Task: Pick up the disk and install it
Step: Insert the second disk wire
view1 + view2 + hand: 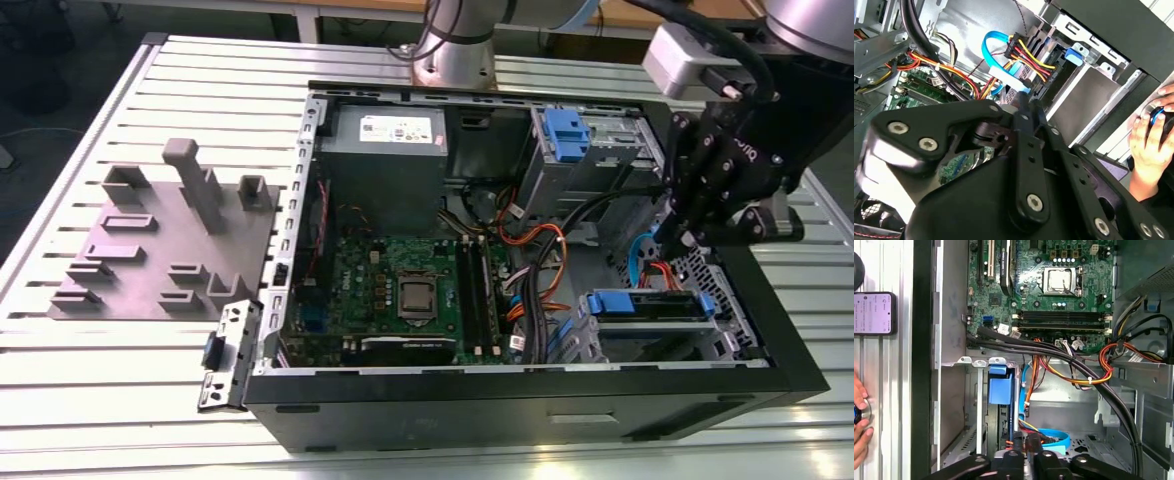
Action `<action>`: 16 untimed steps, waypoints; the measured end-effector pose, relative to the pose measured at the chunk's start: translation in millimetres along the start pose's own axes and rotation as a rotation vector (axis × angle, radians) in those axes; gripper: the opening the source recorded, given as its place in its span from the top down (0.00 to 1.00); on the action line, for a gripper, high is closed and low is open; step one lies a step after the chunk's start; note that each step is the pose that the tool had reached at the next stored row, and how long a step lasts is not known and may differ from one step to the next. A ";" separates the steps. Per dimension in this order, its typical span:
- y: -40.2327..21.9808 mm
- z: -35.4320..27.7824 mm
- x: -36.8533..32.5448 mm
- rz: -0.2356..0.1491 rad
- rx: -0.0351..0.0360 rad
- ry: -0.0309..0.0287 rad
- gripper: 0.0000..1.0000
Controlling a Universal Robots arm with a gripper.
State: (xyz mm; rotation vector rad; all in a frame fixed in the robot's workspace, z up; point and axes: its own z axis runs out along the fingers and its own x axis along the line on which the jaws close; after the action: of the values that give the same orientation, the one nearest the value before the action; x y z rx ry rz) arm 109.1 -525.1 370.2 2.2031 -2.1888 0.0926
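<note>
The disk (650, 312) lies in the drive bay at the near corner of the open computer case (534, 400), on the exterior view's right; its silver body and blue rail end show there. In the first wrist view its blue rail (1000, 387) sits in the bay slot, and in the second wrist view a blue tab (1074, 54) shows at the bay mouth. My black gripper (683, 235) hangs just above and behind that bay, inside the case. Its fingers (1017, 442) are pressed together with nothing visibly between them, tips (1026, 102) close to the blue data cable (999, 55).
Orange, yellow and black cables (1089, 375) cross beside the bay. The motherboard (400, 290), a grey power supply box (387, 140) and a blue bracket (567, 135) fill the case. A grey fixture plate (147, 250) lies on the slatted table. A hand (1149, 135) and a phone (874, 313) are outside the case.
</note>
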 end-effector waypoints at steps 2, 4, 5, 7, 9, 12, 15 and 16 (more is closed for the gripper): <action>-0.2 1.4 -0.1 0.000 -0.0021 -0.0015 0.75; -0.4 3.1 -0.2 0.000 -0.0038 -0.0039 0.75; -0.6 3.9 -0.3 0.000 -0.0051 -0.0057 0.75; -0.9 5.6 -0.4 0.000 -0.0073 -0.0088 0.75; -0.9 7.4 -0.5 0.000 -0.0085 -0.0111 0.75; -1.1 9.7 -0.6 0.000 -0.0096 -0.0152 0.75; -1.3 11.7 -0.8 0.000 -0.0105 -0.0190 0.75; -1.4 12.3 -0.8 0.000 -0.0107 -0.0204 0.75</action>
State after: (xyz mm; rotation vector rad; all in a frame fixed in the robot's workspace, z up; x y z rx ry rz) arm 110.7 -525.2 357.9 2.2087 -2.1940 0.0585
